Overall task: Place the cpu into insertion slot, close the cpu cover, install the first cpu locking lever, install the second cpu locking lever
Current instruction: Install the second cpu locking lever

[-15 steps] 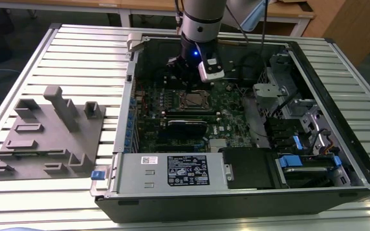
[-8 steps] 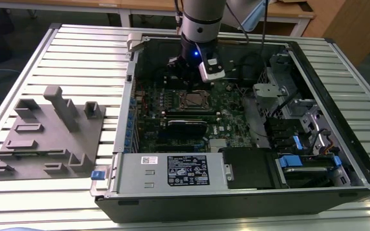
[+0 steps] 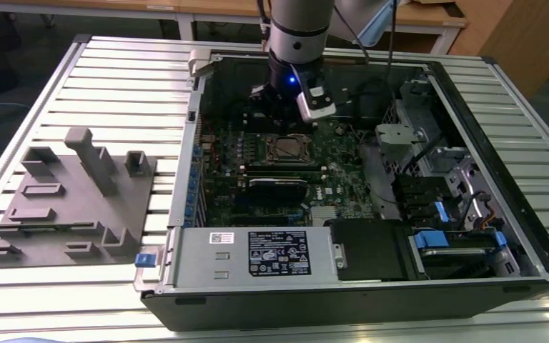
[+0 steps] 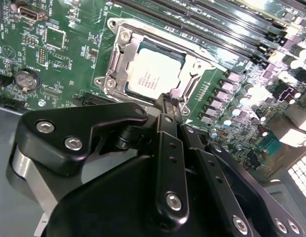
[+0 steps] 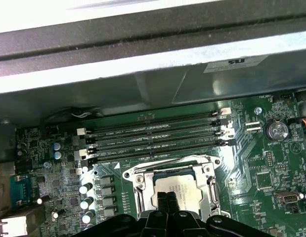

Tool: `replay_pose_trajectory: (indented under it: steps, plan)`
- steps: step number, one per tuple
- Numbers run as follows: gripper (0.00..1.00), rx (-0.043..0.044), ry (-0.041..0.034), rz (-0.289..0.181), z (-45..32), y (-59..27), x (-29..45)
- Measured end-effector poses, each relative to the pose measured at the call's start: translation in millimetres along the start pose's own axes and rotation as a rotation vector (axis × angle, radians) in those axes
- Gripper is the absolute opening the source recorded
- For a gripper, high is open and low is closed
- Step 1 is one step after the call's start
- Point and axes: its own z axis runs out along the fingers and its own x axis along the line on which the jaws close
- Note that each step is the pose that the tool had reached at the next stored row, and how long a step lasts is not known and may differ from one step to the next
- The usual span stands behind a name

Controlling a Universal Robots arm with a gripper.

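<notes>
you have one cpu (image 4: 153, 74), a flat square chip with a silvery-grey top, seated in the one insertion slot (image 4: 124, 53) on the green motherboard (image 4: 54, 59). one silver cover frame (image 4: 192, 74) lies around it. your black pincer (image 4: 168, 101) hangs just above, tips together, clamped on nothing.

The small flat square silvery-grey cpu (image 4: 155, 73) lies flat in the black-rimmed square insertion slot (image 4: 185, 88), just beyond the tips of the end effector (image 4: 168, 102). The thin silver metal cpu cover (image 4: 124, 55) frames the chip, lowered around it, with its window showing the chip's top.
</notes>
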Motion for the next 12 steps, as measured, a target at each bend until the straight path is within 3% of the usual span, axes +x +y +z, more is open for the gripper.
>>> replay_pose_trajectory:
  steps: [7,12]
  plan:
    - [0.11,-0.0030,-0.0141,-0.018,0.2,0.0,0.0]
    - [0.11,0.0003,-0.0166,-0.022,0.3,0.0,-0.1]
